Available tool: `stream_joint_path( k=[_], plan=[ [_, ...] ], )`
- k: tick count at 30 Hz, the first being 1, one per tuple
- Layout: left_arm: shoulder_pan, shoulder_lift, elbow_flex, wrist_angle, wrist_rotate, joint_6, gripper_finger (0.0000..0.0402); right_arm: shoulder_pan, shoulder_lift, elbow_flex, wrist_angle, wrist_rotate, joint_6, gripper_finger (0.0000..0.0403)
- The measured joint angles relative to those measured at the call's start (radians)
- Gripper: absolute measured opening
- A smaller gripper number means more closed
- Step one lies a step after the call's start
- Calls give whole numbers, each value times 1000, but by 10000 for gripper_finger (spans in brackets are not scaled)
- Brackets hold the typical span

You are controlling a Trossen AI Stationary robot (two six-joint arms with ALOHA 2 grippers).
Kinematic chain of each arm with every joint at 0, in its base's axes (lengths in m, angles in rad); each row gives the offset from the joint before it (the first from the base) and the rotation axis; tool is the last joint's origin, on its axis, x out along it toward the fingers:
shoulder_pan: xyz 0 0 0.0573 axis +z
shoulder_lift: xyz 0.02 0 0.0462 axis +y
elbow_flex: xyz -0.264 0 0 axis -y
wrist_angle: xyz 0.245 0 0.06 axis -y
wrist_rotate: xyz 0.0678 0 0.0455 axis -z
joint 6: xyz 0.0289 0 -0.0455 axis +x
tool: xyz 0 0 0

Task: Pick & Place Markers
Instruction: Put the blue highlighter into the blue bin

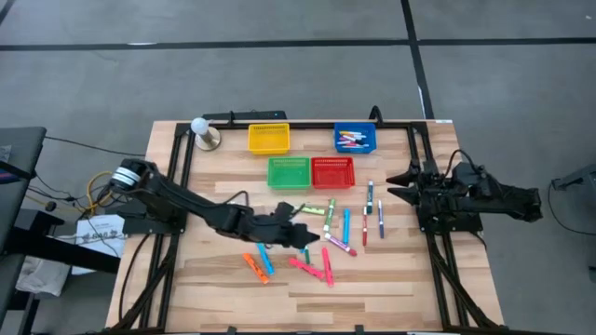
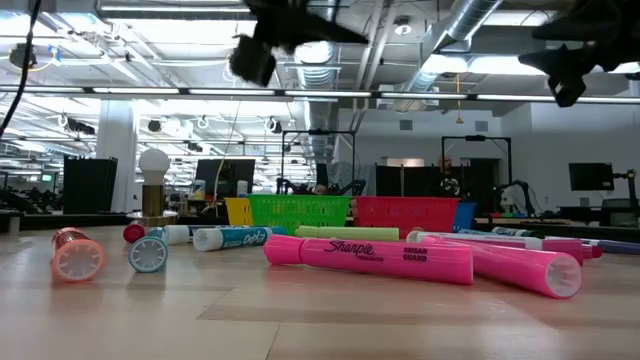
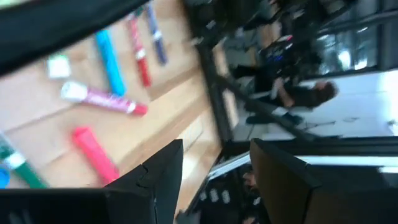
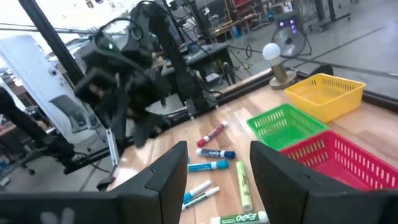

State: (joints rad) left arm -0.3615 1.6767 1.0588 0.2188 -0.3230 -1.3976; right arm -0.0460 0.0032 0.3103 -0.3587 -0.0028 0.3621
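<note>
Several markers lie flat and scattered on the wooden table [image 1: 223, 298]: pink [image 1: 326, 268], orange [image 1: 253, 267], light blue [image 1: 346, 223], red [image 1: 365, 225], yellow-green [image 1: 329, 216]. In the low view a pink marker [image 2: 370, 260] lies nearest. More markers lie in the blue basket [image 1: 355, 140]. My left gripper [image 1: 307, 231] hovers over the middle of the scatter, open, with nothing between its fingers [image 3: 214, 180]; a pink marker [image 3: 96, 155] lies below it. My right gripper [image 1: 391, 185] waits open at the table's right edge, held level and facing the baskets [image 4: 217, 174].
Yellow [image 1: 268, 138], green [image 1: 289, 172] and red [image 1: 332, 172] mesh baskets stand at the far middle. A lamp with a round white bulb [image 1: 203, 133] stands at the far left corner. A black frame [image 1: 419, 167] runs round the table. Bare wood shows near the front edge.
</note>
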Motion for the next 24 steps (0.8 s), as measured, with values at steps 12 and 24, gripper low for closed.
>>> stream_joint_path(
  k=[12, 24],
  plan=[
    [48, 92, 36, -71, 96, -113, 186, 0, 1, -1, 9, 1, -15, 164],
    [55, 84, 35, -56, 117, -183, 186, 0, 1, -1, -15, 1, -14, 168]
  ],
)
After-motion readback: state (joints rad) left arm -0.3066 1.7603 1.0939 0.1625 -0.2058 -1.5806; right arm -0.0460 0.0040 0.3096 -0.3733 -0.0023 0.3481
